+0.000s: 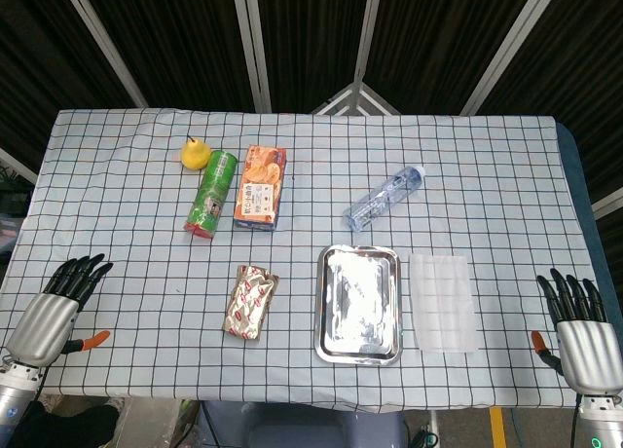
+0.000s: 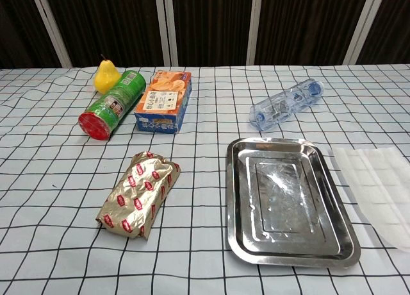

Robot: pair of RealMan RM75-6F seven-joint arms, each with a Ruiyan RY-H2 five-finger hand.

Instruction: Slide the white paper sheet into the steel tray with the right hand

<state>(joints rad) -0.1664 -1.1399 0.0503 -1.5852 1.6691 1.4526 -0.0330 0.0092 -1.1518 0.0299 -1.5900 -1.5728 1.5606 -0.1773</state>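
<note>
Checked cloth covers the counter [image 1: 146,205], and at its eight o'clock corner the left hand [image 1: 56,307] rests released, fingers apart, holding nothing. Moving rightward past a foil packet [image 1: 250,302], the steel tray [image 1: 358,356] lies empty at about five o'clock. Just beside the tray's right rim, apart from it by a narrow strip of cloth, lies the white paper sheet [image 1: 443,302], its long axis running twelve to six, parallel to the tray. The right hand [image 1: 584,331] waits at four o'clock, also released with fingers spread; the sheet lies toward its nine o'clock, far nearer this hand than the left.
</note>
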